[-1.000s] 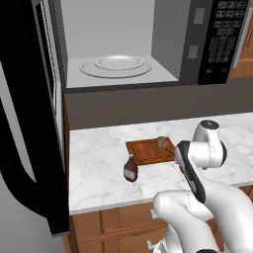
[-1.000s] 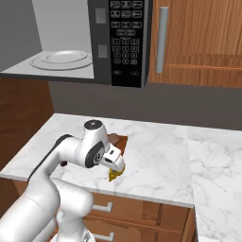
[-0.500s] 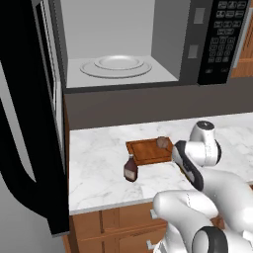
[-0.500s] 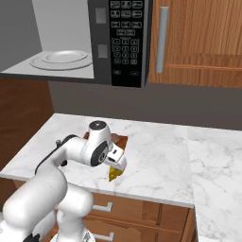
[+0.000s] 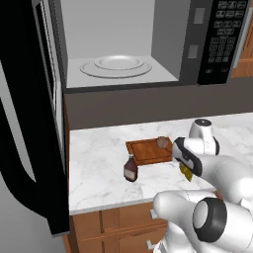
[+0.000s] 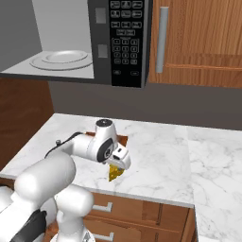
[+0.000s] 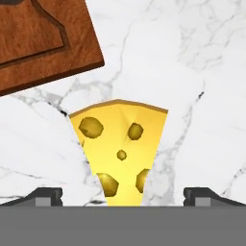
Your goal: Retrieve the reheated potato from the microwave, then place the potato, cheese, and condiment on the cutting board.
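Cheese: a yellow-orange triangular wedge with a thin darker rind along its broad edge and several rounded brownish holes on its face, lying flat on the white marble counter. In the hand view its broad edge points to 12 o'clock and its narrow end runs down toward 6 o'clock, between the two dark fingertips of the claw, which stand spread wide to either side without touching it. Cutting board: reddish-brown wood with a routed groove inside its rim, lying at 11 o'clock from the cheese, near but apart. In the left base view the potato, a small dull brown lump, sits on the board's far right corner, and the condiment, a dark brown bottle with a reddish label, stands upright on the counter just off the board's near left corner. Above, the microwave stands open, its round glass turntable holding an empty plate. In the right base view the cheese lies near the counter's front edge, under the claw.
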